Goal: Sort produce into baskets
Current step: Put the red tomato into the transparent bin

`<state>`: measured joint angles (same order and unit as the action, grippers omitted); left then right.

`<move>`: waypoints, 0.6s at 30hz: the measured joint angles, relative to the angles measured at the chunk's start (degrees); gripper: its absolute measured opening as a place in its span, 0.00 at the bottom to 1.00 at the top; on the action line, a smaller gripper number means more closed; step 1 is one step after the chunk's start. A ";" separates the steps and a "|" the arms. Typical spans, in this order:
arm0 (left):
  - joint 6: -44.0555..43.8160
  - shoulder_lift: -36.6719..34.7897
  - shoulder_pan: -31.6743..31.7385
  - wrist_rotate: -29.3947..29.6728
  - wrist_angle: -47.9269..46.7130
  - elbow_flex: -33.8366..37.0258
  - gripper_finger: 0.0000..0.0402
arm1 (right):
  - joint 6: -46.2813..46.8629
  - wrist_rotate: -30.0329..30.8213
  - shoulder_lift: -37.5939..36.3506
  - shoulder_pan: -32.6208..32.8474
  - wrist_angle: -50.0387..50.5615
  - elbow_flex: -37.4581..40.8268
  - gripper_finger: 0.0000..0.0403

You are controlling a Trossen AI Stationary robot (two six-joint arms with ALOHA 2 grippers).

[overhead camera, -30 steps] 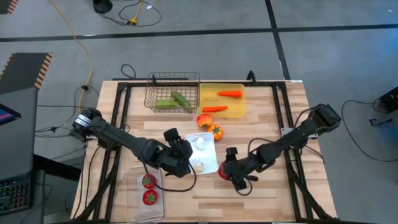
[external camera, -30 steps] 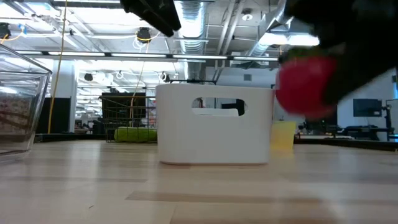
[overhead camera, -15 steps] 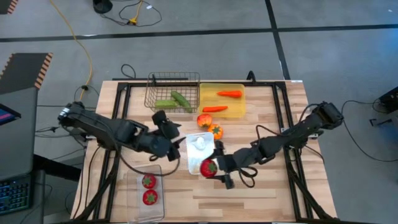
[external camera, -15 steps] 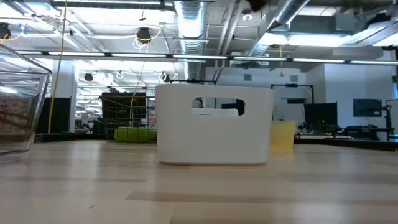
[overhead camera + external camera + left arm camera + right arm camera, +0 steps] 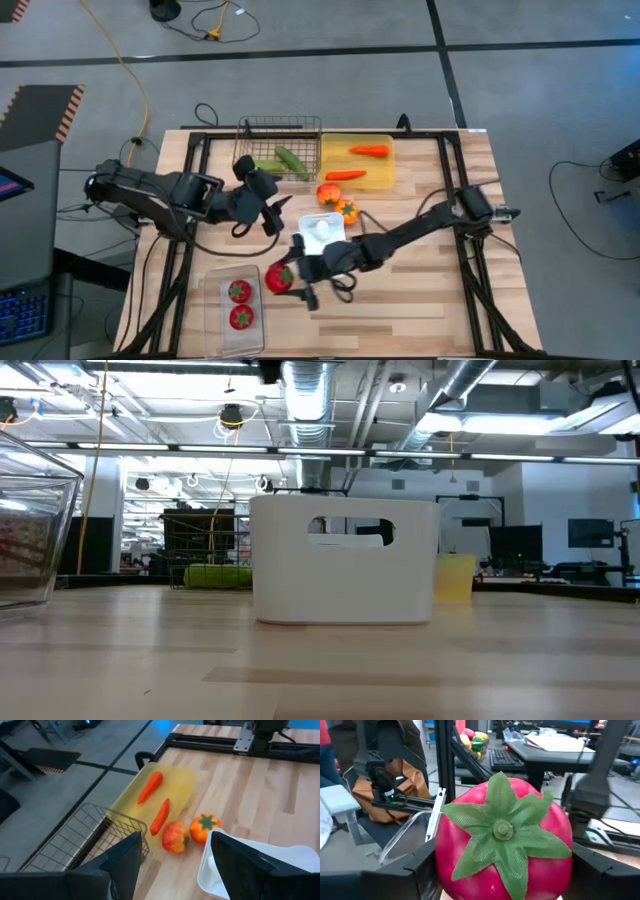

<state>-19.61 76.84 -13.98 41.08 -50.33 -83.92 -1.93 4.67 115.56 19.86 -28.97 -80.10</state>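
Note:
My right gripper [image 5: 284, 278] is shut on a red round fruit [image 5: 277, 279] with a green leafy top [image 5: 502, 845], just right of the clear tub [image 5: 214, 318]. The tub holds two more red fruits [image 5: 240, 292]. My left gripper [image 5: 266, 208] is open and empty between the wire basket [image 5: 246, 160] and the white tray [image 5: 312, 248]. The basket holds two green cucumbers [image 5: 280, 160]. Two carrots [image 5: 368, 151] lie in the yellow tray [image 5: 384, 180]. A red apple and an orange pepper [image 5: 176, 836] sit on the table beside the white tray, which holds garlic [image 5: 322, 228]. My right gripper pinches the red fruit's two opposite sides [image 5: 442, 855] between its two fingers [image 5: 420, 872]. The leafy top faces back toward the wrist. The fingers reach in from the table's right side. The fruit is lifted clear of the table.
The black frame rails [image 5: 195, 190] run along the table's left and right sides. Bare wood lies at the near right [image 5: 420, 310]. In the low view the white tray [image 5: 345, 560] stands in the middle and the clear tub's wall [image 5: 30, 530] at the left.
My right gripper has carried the red fruit toward the table's left, from right of the white tray, over its near end, to beside the clear tub. My left gripper has drawn away from the white tray toward the far edge, ending near the wire basket.

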 joint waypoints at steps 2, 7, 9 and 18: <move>0.07 0.00 0.93 -1.22 0.07 0.00 0.56 | 0.26 -0.29 3.86 -0.20 -0.35 -4.22 0.80; 1.38 0.00 2.51 -3.91 0.29 0.00 0.56 | 0.41 -0.48 12.98 -1.24 -0.20 -13.86 0.80; 1.46 -0.02 2.74 -4.53 0.28 0.00 0.56 | 1.27 -0.50 16.34 -1.70 0.03 -17.25 0.80; 3.58 0.00 2.90 -4.78 0.09 0.00 0.56 | 9.28 -7.19 27.85 -3.17 0.24 -29.25 0.80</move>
<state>-16.03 76.84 -11.07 36.29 -50.24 -83.92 7.34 -2.52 143.40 16.69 -28.73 -109.35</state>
